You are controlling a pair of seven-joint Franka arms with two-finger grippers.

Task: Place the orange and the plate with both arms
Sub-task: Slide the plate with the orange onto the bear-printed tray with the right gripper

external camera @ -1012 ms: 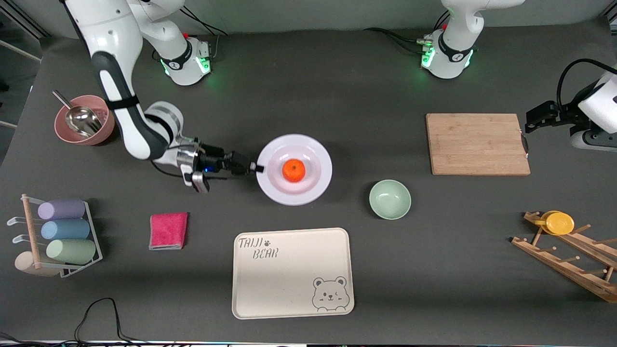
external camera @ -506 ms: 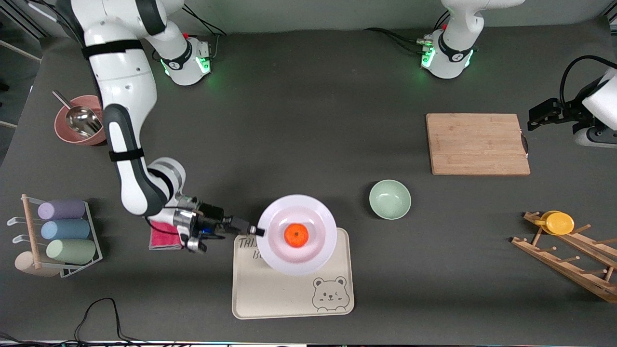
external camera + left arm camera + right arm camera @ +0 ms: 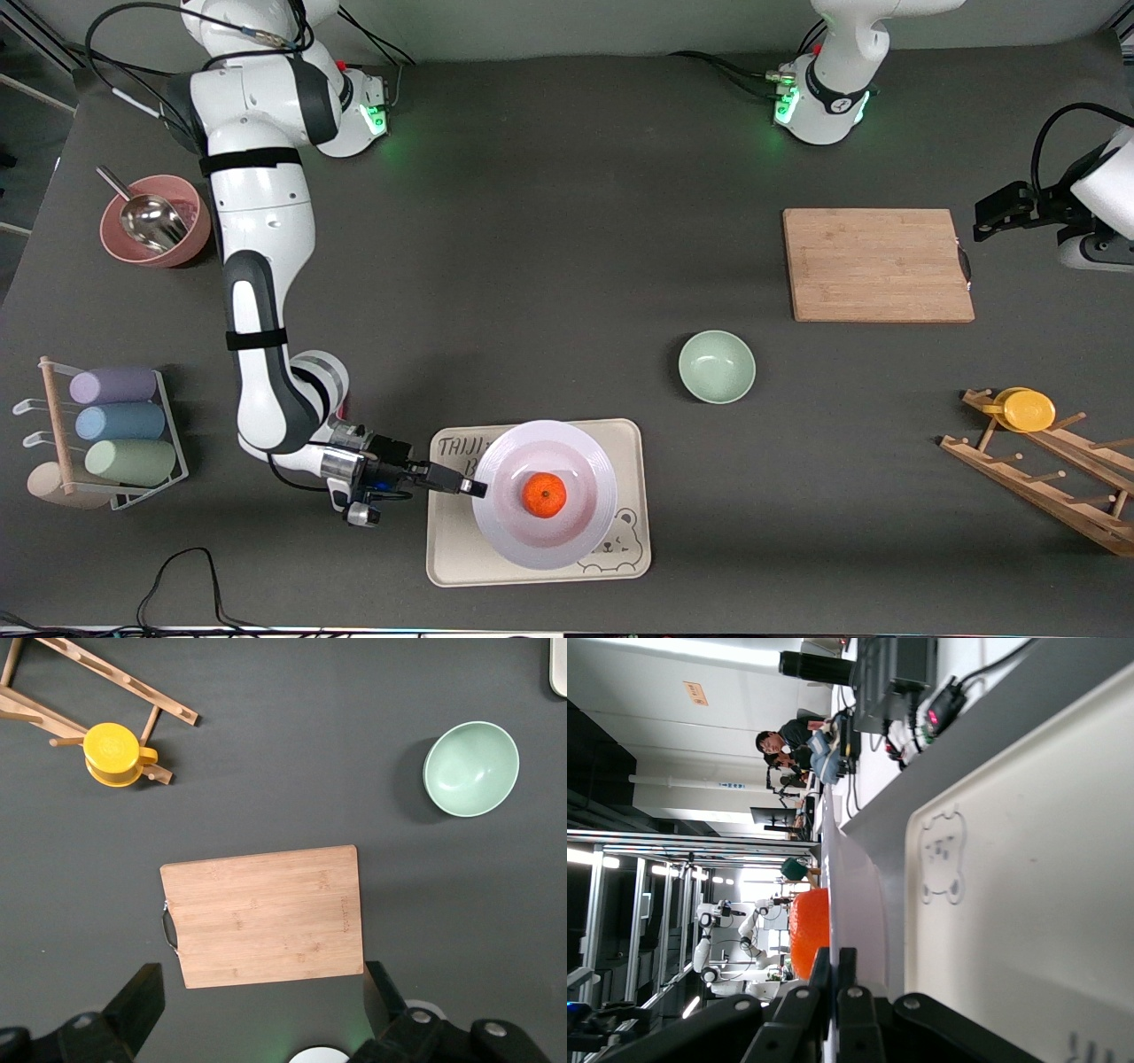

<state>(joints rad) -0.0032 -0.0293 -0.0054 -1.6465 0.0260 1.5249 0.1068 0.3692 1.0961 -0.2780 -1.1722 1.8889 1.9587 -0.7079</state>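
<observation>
We are seeing a glossy white plate (image 3: pixel 546 532), seemingly ceramic, bearing a dimpled-skinned orange (image 3: pixel 543 494). Under it a matt cream tray (image 3: pixel 452 549) is looking like plastic. The cutting board (image 3: pixel 877 264) is showing pale wood grain, the tabletop (image 3: pixel 567 221) dull dark grey.

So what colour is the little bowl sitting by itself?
Mint green bowl, clearest in the left wrist view.

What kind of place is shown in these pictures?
Probably a robotics lab: two arms are bolted to a dark table of kitchen props, the right gripper holds the plate by its rim, and more robots stand in the hall.
</observation>
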